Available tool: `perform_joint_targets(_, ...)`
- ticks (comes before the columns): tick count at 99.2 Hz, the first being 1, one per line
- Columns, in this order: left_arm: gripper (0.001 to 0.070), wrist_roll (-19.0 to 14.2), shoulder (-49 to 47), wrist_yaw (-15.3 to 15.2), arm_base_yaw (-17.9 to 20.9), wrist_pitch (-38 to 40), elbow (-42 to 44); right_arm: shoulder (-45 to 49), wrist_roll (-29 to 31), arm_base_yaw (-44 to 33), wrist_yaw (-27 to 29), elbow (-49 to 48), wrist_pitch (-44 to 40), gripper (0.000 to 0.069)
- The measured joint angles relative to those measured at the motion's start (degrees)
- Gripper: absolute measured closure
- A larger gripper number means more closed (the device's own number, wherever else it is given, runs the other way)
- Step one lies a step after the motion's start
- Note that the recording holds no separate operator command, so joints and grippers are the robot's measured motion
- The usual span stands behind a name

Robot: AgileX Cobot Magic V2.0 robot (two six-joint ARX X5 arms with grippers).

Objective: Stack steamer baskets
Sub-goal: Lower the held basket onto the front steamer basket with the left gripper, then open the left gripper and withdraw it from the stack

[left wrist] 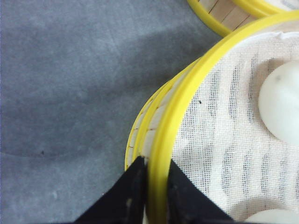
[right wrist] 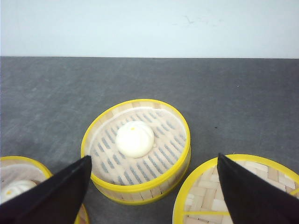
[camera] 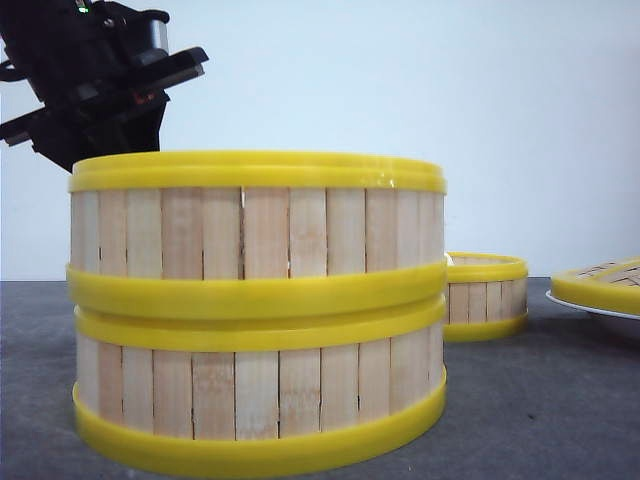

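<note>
Two steamer baskets are almost stacked near the camera in the front view: the upper basket (camera: pixel 257 230) is still held slightly off-line over the lower basket (camera: pixel 258 395), while the third basket (camera: pixel 486 295) waits behind on the grey tabletop (camera: pixel 560 400), beside the woven lid (camera: pixel 600 283).

In the left wrist view, the left claw (left wrist: pixel 156 186) is pinched on the upper basket's rim, one finger either side.

In the right wrist view, the right claw (right wrist: pixel 154 186) hangs spread wide above the third basket (right wrist: pixel 136 150), holding nothing. I'd seat the upper basket squarely, then release the left grip straight upward, so the stack stays aligned.
</note>
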Motion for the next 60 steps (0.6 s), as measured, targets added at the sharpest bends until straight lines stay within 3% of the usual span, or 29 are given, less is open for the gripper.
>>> perform_joint_targets(37, 0.0672, 0.0, 1.1, 0.0, 0.0, 0.2, 0.0, 0.0, 0.0, 0.0, 0.0, 0.0, -0.3, 0.0158)
perform_joint_targets(60, 0.0459, -0.1, 1.3, 0.2, 0.0, 0.3, 0.0, 0.0, 0.0, 0.0, 0.0, 0.0, -0.4, 0.0158)
